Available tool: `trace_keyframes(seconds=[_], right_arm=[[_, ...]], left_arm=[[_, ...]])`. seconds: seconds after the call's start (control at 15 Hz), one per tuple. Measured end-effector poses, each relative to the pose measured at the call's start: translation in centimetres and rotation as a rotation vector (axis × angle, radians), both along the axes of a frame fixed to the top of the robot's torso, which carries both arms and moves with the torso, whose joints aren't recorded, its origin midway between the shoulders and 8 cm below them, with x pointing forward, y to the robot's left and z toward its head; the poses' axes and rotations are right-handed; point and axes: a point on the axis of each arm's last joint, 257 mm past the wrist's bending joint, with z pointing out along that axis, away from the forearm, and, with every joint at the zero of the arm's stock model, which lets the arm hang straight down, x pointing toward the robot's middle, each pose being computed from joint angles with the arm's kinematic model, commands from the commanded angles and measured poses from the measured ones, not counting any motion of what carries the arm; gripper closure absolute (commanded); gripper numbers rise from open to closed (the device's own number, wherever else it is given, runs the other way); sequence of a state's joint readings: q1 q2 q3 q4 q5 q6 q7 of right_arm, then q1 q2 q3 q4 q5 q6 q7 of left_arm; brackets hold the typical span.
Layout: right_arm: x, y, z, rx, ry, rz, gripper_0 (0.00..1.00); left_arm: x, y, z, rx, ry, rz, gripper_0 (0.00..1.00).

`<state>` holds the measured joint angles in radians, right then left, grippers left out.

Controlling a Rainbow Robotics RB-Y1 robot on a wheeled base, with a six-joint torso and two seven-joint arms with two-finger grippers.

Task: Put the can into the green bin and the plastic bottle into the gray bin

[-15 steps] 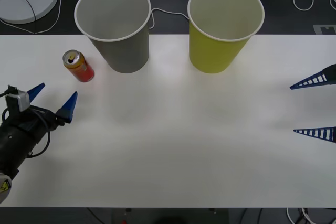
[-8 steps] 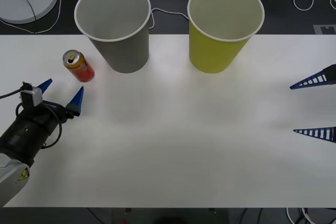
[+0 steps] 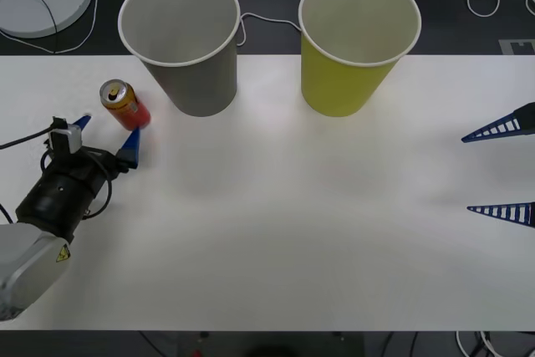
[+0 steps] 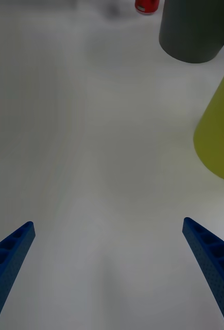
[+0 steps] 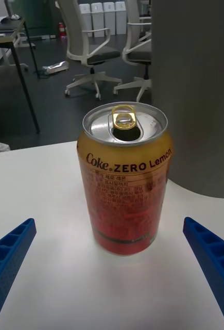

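One can, two bins, a gray bin and a green bin, and two grippers are sitting at a white table.

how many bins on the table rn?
2. The gray bin stands at the far edge toward the robot's left, beside the can; the green bin stands to its right. Nothing hides a third.

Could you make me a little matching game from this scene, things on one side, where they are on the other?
Things:
1. can
2. gray bin
3. green bin
4. right end effector

Places:
A. open, at the table's right edge
B. far side of the table, on the right
C. upright, just ahead of the open left end effector
D. far side, next to the can

Pairs: 1-C, 2-D, 3-B, 4-A
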<state>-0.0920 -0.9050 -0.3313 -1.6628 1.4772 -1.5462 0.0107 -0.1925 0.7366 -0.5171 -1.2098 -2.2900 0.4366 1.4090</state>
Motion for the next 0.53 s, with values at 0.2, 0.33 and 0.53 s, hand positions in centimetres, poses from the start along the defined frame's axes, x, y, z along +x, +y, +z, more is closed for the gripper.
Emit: trace_keyframes(seconds=[0.2, 0.33, 0.53], right_arm=[[0.0, 0.0, 0.0, 0.000, 0.000, 0.000, 0.00], [0.0, 0.0, 0.0, 0.000, 0.000, 0.000, 0.00], [0.0, 0.0, 0.0, 0.000, 0.000, 0.000, 0.00]], left_arm=[[0.8, -0.6, 0.1, -0.005, -0.004, 0.003, 0.00], [1.6, -0.9, 0.1, -0.003, -0.007, 0.010, 0.00], [2.7, -1.6, 0.1, -0.006, -0.010, 0.017, 0.00]])
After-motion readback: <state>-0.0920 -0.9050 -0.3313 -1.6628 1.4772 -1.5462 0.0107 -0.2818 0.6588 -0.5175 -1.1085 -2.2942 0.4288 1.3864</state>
